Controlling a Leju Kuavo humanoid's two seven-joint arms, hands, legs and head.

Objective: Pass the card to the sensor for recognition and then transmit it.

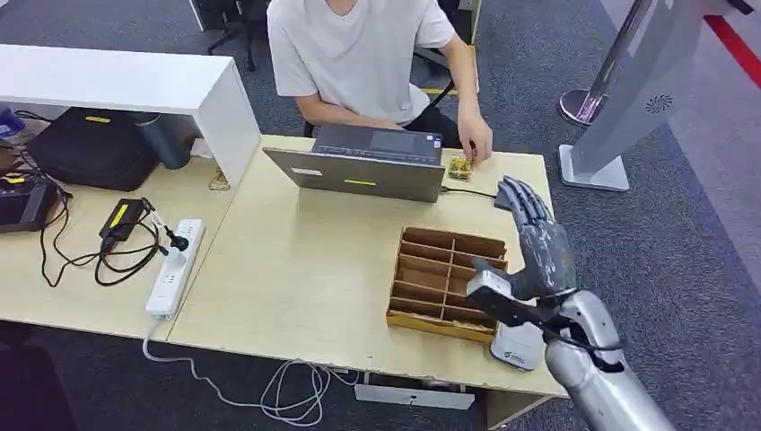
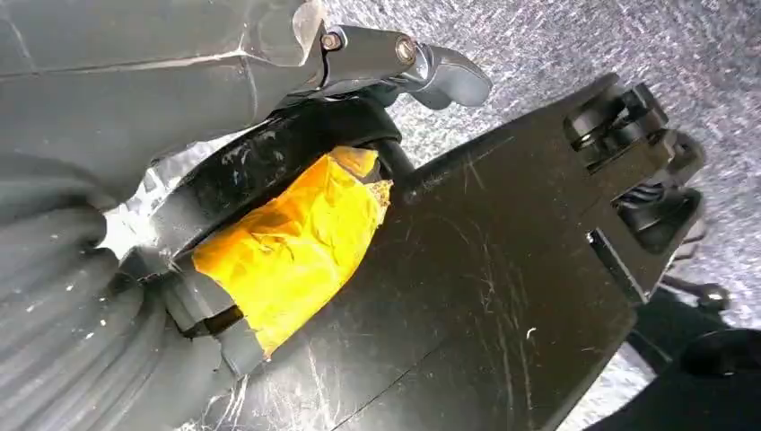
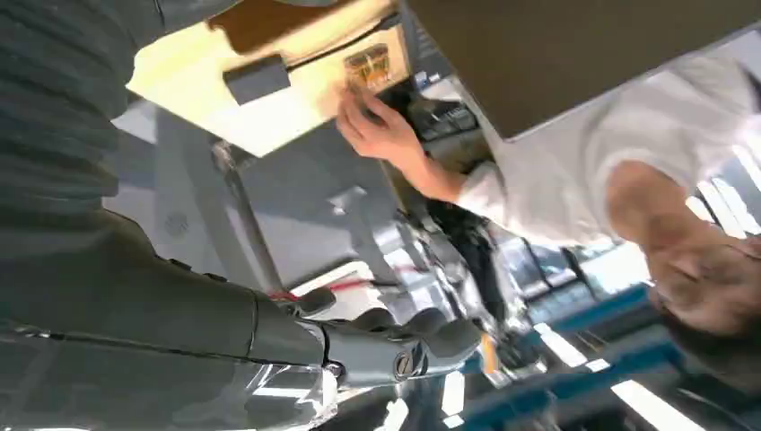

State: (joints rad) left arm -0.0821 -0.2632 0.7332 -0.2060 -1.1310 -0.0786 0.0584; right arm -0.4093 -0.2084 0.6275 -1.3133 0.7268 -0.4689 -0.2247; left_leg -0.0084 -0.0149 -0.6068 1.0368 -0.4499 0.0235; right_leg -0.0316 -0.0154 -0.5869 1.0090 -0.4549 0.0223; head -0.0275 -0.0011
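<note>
Right hand (image 1: 537,241) hovered empty, fingers extended, over the worktop's (image 1: 296,269) far-right edge; no card could be made out, wooden divider tray (image 1: 444,280) just left, sensor (image 1: 519,345) below the wrist.

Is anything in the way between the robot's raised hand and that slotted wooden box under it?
Nothing visible does. The right hand hangs over the wooden box's right edge with only air between; the laptop and the person's hand lie farther back. Whether the slots hold a card, I cannot tell.
</note>
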